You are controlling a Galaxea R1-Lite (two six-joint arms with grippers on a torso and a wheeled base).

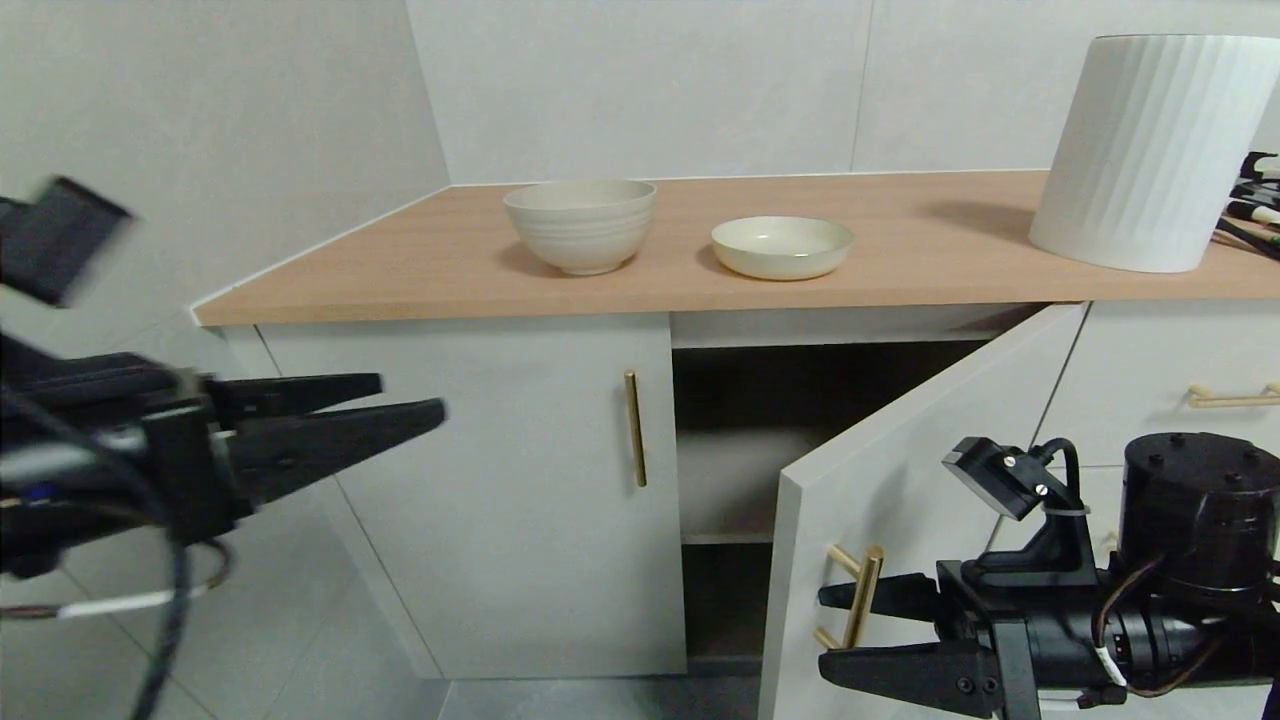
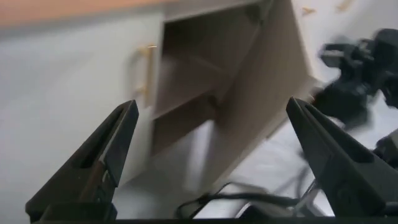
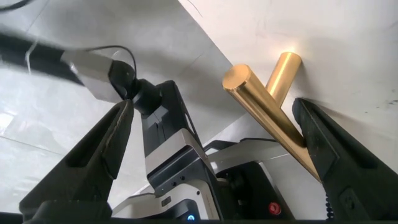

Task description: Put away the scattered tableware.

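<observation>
Two dishes, bowl (image 1: 580,225) and shallow plate (image 1: 782,246), seen on worktop (image 1: 950,225). Right pincer (image 1: 821,630) held spread around handle (image 1: 858,598) of open cabinet door (image 1: 900,450); left pincer (image 1: 412,395) spread, held in air.

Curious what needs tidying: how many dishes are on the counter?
2 on the counter: a ribbed bowl, and a shallow dish to its right. The cabinet may hide more.

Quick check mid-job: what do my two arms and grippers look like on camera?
The left gripper and right gripper are matte black, each with two long, tapering, pointed fingers. The left arm has loose black cables, one banded white. The right arm has a black cylindrical housing, a small bracketed camera and thin wires with a white tag.
</observation>
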